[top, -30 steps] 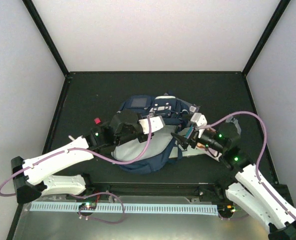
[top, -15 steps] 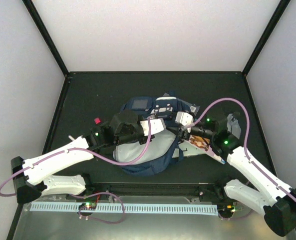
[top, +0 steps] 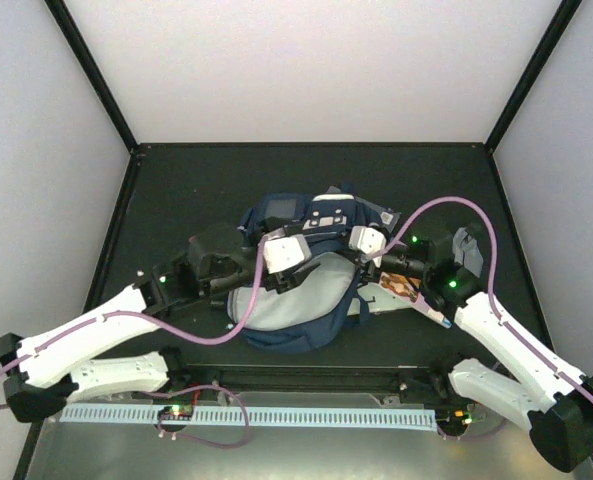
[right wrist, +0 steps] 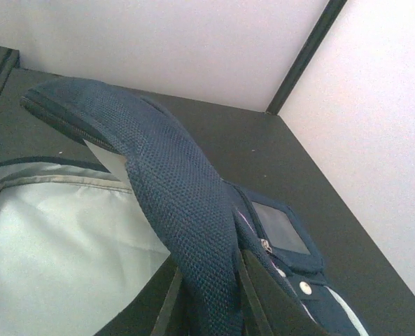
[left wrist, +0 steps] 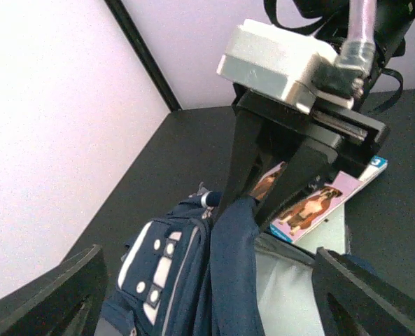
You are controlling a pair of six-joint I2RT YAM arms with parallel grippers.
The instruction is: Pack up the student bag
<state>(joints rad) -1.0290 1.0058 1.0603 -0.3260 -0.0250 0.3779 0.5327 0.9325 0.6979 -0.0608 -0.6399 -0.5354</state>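
The student bag (top: 288, 337) lies mid-table, navy, with its pale grey lining (top: 294, 295) showing through the open mouth. My right gripper (top: 346, 258) is shut on the navy mesh edge (right wrist: 158, 161) of that opening and holds it up above the lining (right wrist: 46, 238). In the left wrist view the same pinch shows as two dark fingers (left wrist: 291, 175) closed on the fabric (left wrist: 238, 252). My left gripper (top: 306, 262) hovers over the bag's left side. It is open, its fingertips (left wrist: 67, 287) far apart with nothing gripped between them.
A picture book with dogs on its cover (top: 396, 290) (left wrist: 319, 203) lies just right of the bag, under the right arm. A small grey pouch (top: 468, 243) sits behind the right arm. Black frame posts and pale walls enclose the dark table.
The right gripper swung in from the right and shut on the bag's edge. The left gripper then let go of the bag, opened wide and drew back slightly to the left.
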